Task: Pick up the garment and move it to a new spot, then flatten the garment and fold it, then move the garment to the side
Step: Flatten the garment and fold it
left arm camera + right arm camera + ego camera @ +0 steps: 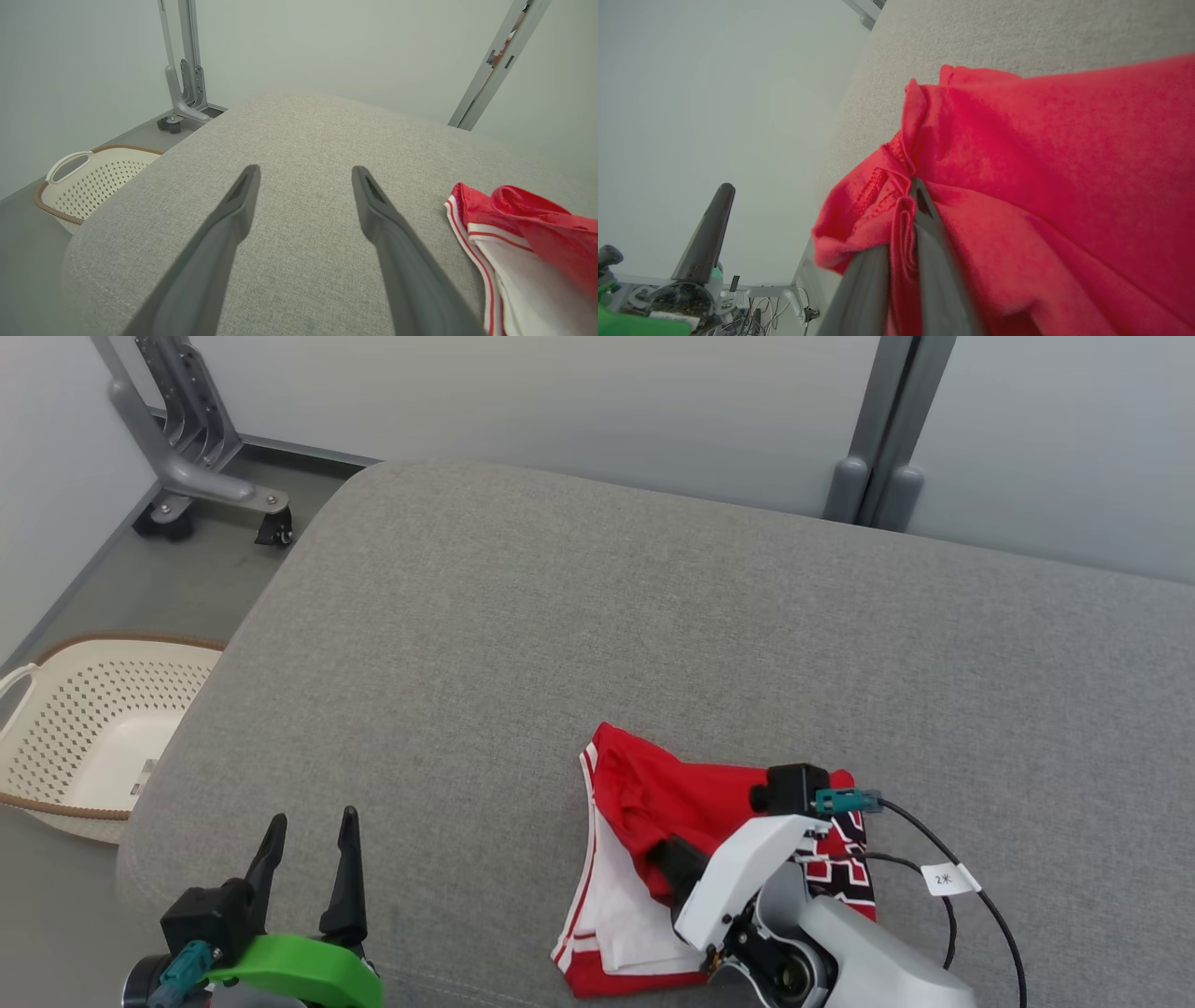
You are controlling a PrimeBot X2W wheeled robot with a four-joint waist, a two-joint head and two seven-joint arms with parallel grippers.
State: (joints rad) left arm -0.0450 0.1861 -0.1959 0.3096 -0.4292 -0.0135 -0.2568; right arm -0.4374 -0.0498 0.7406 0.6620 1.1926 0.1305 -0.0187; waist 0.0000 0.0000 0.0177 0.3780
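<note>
Nearest the robot, its right end effector [667,852] pinches a bunched fold of the red garment [644,789]. The two dark fingers are drawn almost together with cloth caught between them. In the right wrist view a stitched hem wraps over the fingertips. A tagged cable [950,879] loops from the white wrist behind it.

The left end effector [314,817], on a green mount, hangs over the near left corner of the grey cushion [560,616]. Its fingers are spread to their widest, holding nothing, well apart from the garment.

The garment lies crumpled at the near right of the cushion, close to the front edge. It is red on top, with a white panel edged in red-and-white stripes on its left side. A patch of black, white and red print sits partly under the right wrist. Seen from the left wrist, the red part humps up above the flat white panel, which rests on the cushion.

To the left, on the grey floor [140,588] beside the cushion, stands a cream perforated basket [93,728] with a brown rim. Farther back in that corner is a grey metal frame [191,457] on castors. A grey post [882,439] rises against the pale wall [607,401] behind the cushion.
</note>
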